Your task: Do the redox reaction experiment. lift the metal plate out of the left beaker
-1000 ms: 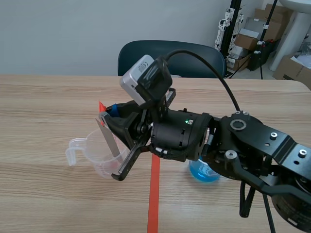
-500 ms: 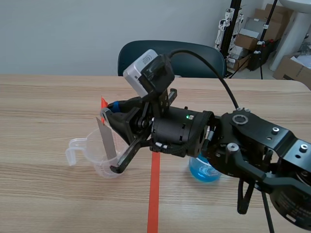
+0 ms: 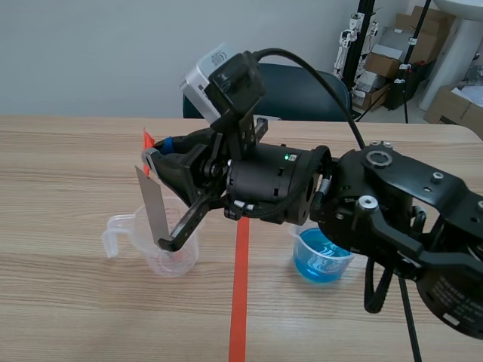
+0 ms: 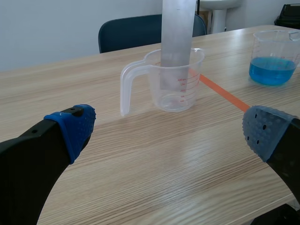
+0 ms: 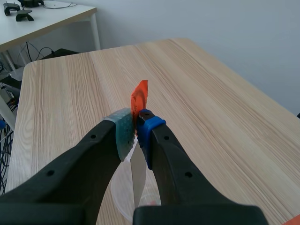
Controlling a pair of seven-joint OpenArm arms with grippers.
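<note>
Lift in hand: right claw (image 5: 135,132) clamped on top of the metal plate (image 3: 153,211), lower end inside the left beaker (image 4: 176,79) on the counter (image 3: 68,158), below its rim. Left claw (image 4: 166,131) spread wide, empty. Next, likely: straight up, clear of the rim.

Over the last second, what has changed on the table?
The right gripper, shut on the metal plate, rose and drew the plate upward. The plate's lower end is still inside the clear beaker. That beaker and the beaker of blue liquid stayed put.
</note>
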